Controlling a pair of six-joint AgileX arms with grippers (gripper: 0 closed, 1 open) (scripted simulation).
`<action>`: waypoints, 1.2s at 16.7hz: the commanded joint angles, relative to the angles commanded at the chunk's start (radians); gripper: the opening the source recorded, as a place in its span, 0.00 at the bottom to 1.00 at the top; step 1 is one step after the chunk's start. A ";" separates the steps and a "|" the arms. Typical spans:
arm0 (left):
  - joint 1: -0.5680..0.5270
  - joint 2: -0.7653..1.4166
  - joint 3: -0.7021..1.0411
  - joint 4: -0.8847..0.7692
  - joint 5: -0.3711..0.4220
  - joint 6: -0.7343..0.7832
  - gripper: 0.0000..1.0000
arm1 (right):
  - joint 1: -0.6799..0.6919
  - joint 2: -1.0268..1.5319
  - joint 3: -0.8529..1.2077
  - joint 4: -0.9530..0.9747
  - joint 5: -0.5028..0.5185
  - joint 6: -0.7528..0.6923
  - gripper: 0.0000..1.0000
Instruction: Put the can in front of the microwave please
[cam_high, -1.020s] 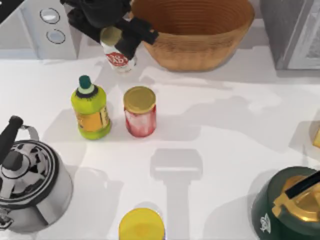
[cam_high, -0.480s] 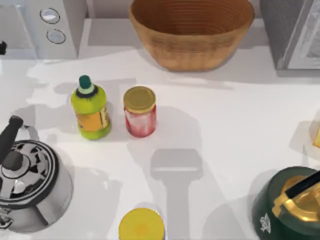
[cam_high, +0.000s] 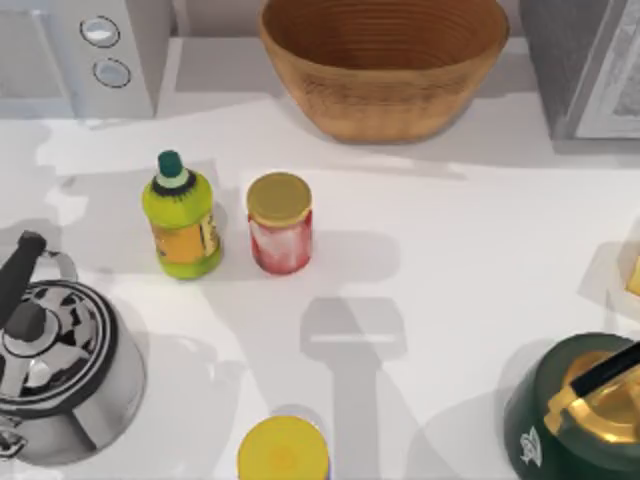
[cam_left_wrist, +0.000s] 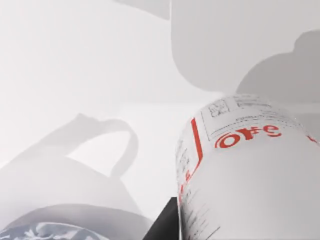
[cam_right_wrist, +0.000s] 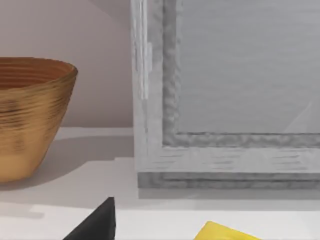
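Note:
The can (cam_left_wrist: 245, 165), white with red print, is seen close up in the left wrist view. My left gripper (cam_left_wrist: 240, 225) is shut on it, one black finger (cam_left_wrist: 161, 224) lying against its side, and it hangs above the white table. The microwave (cam_high: 70, 55), light grey-white with two round silver knobs (cam_high: 105, 50), stands at the top view's back left. A dark part of my right gripper (cam_right_wrist: 97, 225) shows in the right wrist view, facing a darker grey appliance (cam_right_wrist: 225, 100).
A steel kettle (cam_high: 55, 365) sits front left, with a yellow-green bottle (cam_high: 182, 215) and a red jar (cam_high: 279, 222) mid-left. A wicker basket (cam_high: 385, 60) stands at the back. A yellow lid (cam_high: 283, 450) and a green kettle (cam_high: 580, 410) sit at the front.
My left arm, holding the can near the basket a second ago, has carried it leftward out of the top view. Its shadow has slid left across the table.

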 joint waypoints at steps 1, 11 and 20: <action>0.000 0.000 -0.005 0.005 0.000 0.000 0.00 | 0.000 0.000 0.000 0.000 0.000 0.000 1.00; 0.003 0.003 -0.027 0.030 0.001 -0.003 0.15 | 0.000 0.000 0.000 0.000 0.000 0.000 1.00; 0.003 0.003 -0.027 0.030 0.001 -0.003 0.83 | 0.000 0.000 0.000 0.000 0.000 0.000 1.00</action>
